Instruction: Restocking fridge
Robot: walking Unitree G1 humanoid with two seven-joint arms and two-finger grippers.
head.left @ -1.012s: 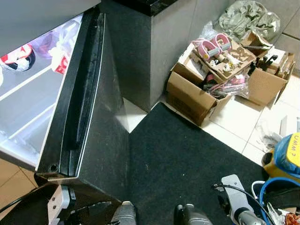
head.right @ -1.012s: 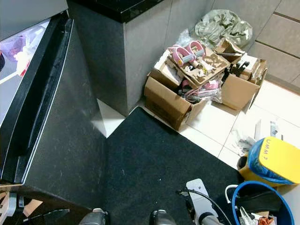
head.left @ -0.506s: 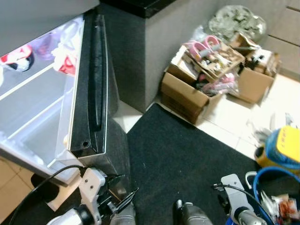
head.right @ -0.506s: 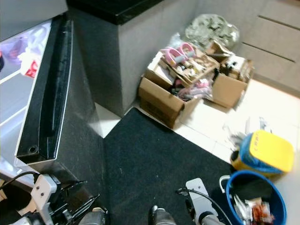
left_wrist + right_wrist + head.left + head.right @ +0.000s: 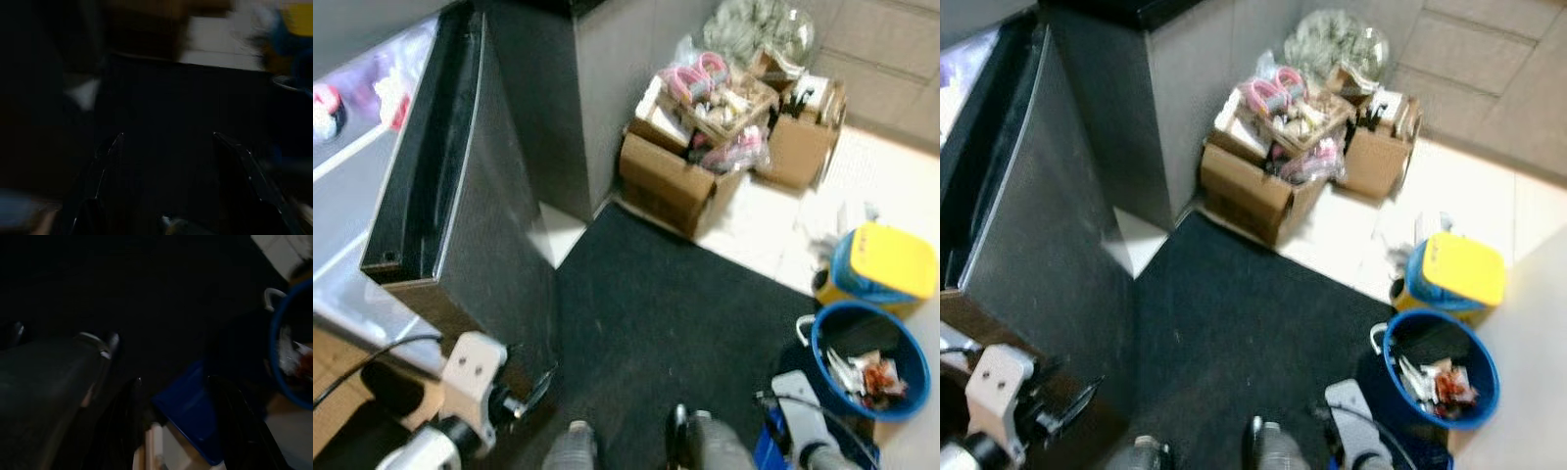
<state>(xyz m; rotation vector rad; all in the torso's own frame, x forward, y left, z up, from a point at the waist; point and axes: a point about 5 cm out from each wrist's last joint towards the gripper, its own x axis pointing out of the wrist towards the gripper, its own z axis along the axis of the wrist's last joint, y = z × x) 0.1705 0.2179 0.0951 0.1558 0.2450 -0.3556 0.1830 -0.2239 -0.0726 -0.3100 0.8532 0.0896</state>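
Observation:
The fridge stands open at the left, its black door (image 5: 475, 220) swung out toward me and white shelves (image 5: 352, 162) showing behind it. A red and white packet (image 5: 325, 104) lies on an upper shelf. My left gripper (image 5: 1065, 403) hangs low beside the door's lower corner, open and empty; the left wrist view shows its gripper (image 5: 168, 147) spread over the dark mat. My right arm (image 5: 803, 436) is low at the right. The right gripper (image 5: 173, 379) is open and empty, beside a blue basket (image 5: 862, 357) that holds several packets.
A black mat (image 5: 666, 313) covers the floor ahead. Open cardboard boxes (image 5: 680, 181) full of clutter sit against a grey counter (image 5: 607, 78). A yellow-lidded blue container (image 5: 886, 262) stands on white tiles right of the mat. My feet (image 5: 700, 446) are at the mat's near edge.
The whole view has swung to the right and blurred, bringing more of the blue basket into sight. My left arm has come up into view beside the fridge door.

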